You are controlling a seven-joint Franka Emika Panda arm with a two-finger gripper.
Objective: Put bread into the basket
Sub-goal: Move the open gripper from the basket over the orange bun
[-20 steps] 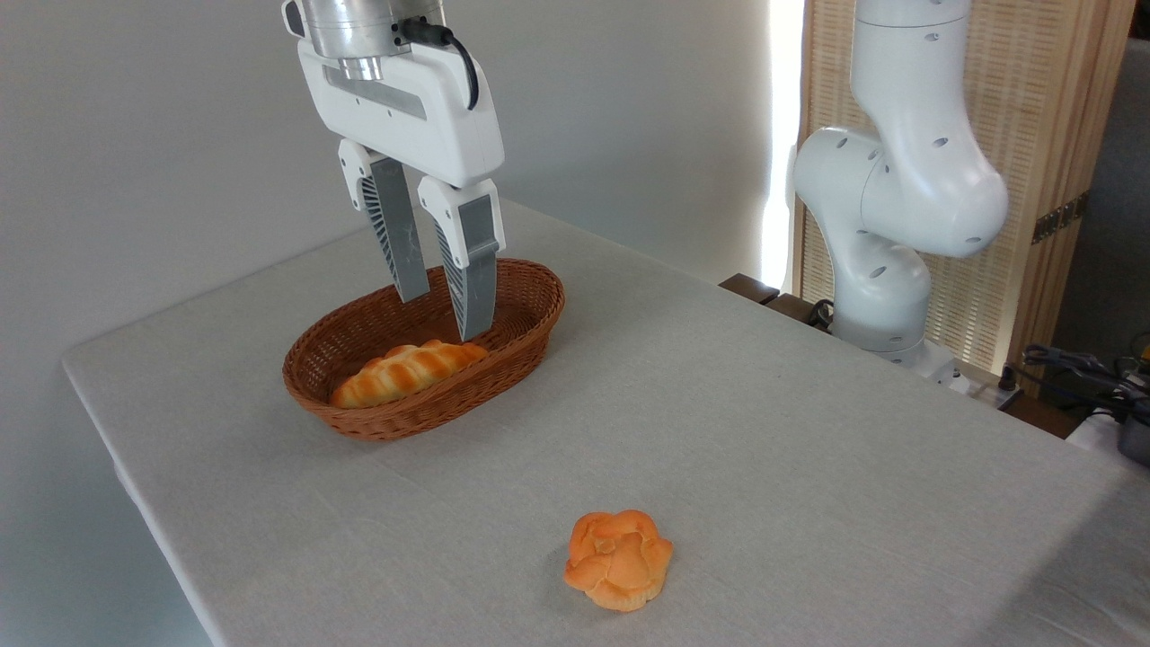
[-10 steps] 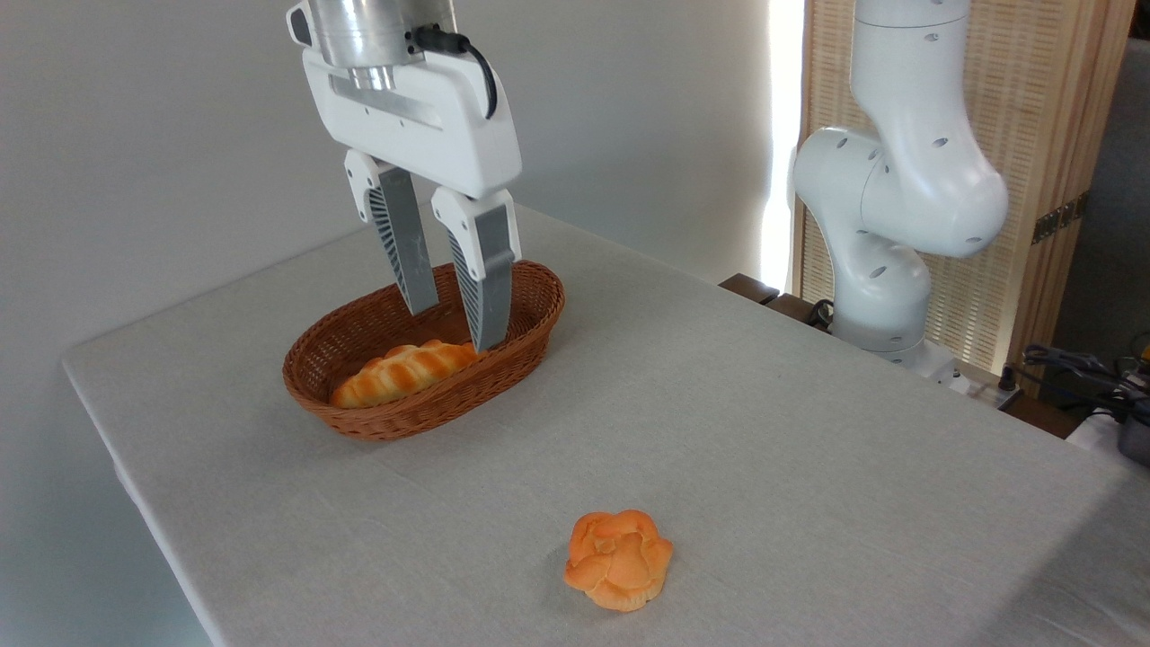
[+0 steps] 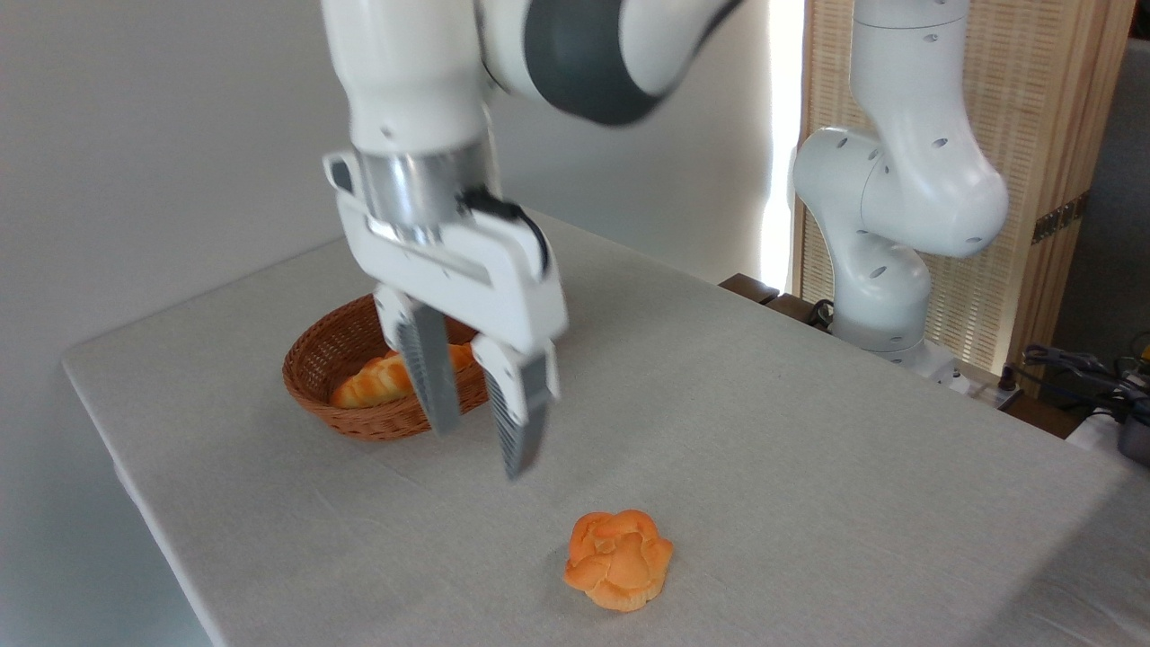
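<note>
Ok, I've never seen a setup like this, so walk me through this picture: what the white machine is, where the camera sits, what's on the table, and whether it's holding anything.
The white machine is a robot arm bolted beside the table; it bends up out of view, and a second white arm comes down in the middle of the picture. At its end is the tool, a grasping part with two grey fingers. The picture comes from one fixed camera looking down across the table from the front.

On the grey cloth there is a brown wicker basket with a long braided loaf already lying in it. Nearer the camera lies a small orange bun, alone on the cloth.

The tool holds nothing: its fingers are spread apart, hanging in the air between the basket and the bun, touching neither. The tool is a little blurred.
</note>
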